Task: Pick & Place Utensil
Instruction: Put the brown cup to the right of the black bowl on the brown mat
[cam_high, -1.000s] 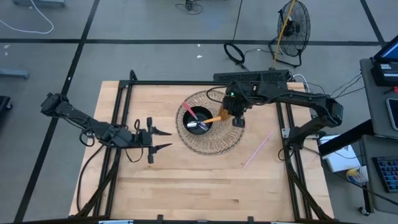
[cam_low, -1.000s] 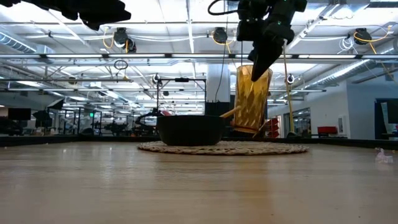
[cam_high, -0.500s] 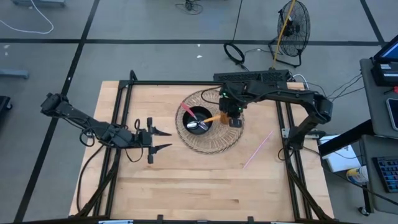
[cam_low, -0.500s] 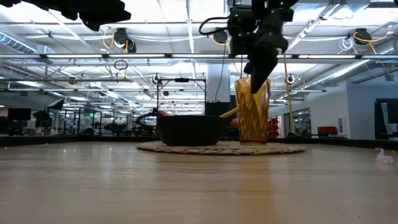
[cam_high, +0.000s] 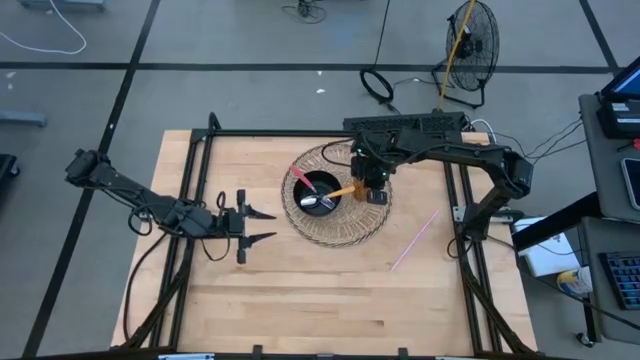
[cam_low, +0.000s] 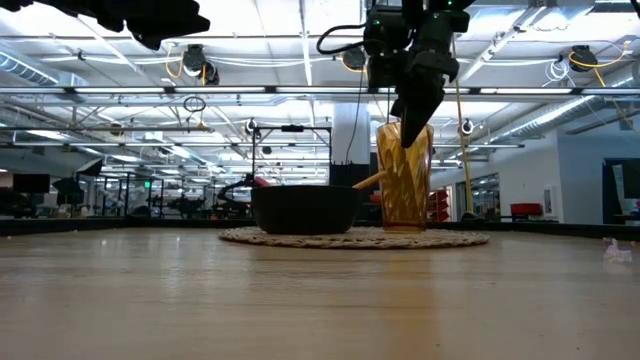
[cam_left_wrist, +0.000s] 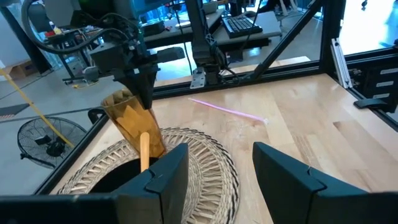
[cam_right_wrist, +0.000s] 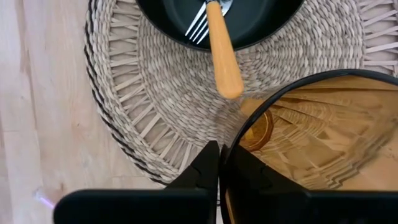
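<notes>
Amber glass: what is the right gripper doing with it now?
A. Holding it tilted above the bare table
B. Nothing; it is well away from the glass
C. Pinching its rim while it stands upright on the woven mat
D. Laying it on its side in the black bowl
C: the right gripper is shut on the rim of the amber glass, which stands upright on the woven mat beside the black bowl.

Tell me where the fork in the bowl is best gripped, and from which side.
Probably the red handle of the fork, from above. Its tines lie in the bowl, but the handle rises over the rim with its end free above the mat, so fingers can close across it.
</notes>
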